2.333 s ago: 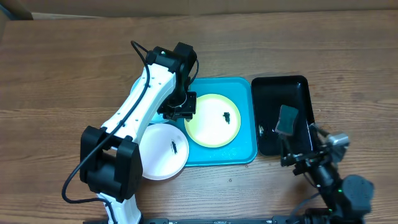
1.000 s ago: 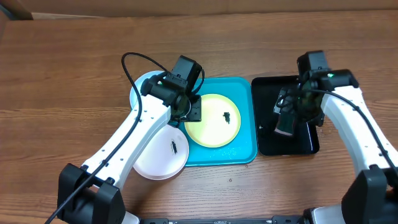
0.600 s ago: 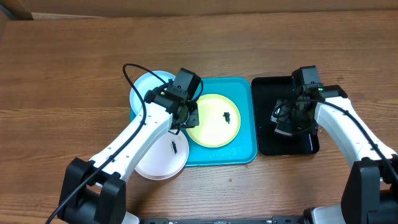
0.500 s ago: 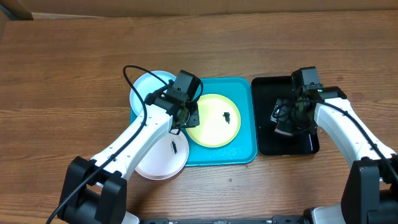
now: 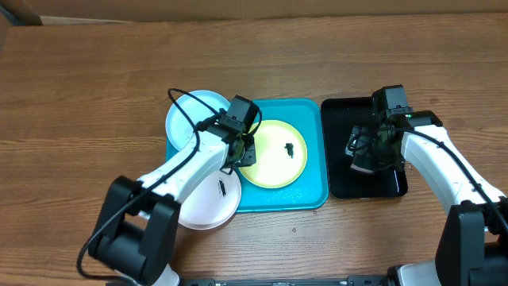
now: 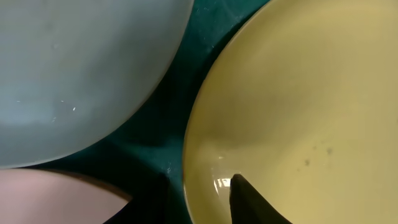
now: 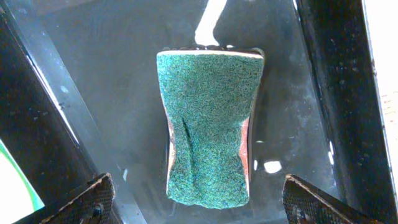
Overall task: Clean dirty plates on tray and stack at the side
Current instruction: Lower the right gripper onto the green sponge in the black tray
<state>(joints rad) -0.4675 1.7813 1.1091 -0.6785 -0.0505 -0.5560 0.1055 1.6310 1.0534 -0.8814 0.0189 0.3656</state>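
Change: left arm has drawn in and down to the yellow-green plate's left rim, uncovering the blue plate. The right arm has swung out over the black tray.
Yellow-green plate point(image 5: 274, 164): lies flat in the middle of the turquoise tray point(image 5: 313, 195), with a dark smear point(image 5: 290, 148) right of its centre.
Left gripper point(image 5: 243, 150): at that plate's left rim, one dark fingertip point(image 6: 249, 199) over the plate's inner slope. The other finger is hidden, so I cannot tell whether it grips.
Blue plate point(image 5: 190, 119): at the tray's far left corner, near the yellow-green plate but apart from it.
White plate point(image 5: 202, 205): at the tray's near left corner, mostly over the tray, and it carries a dark streak point(image 5: 225, 188).
Black tray point(image 5: 357, 111): just right of the turquoise tray, wet, with a green sponge point(image 7: 208, 124) lying in it.
Right gripper point(image 7: 199, 194): above the sponge, jaws spread wide and clear of both its sides.
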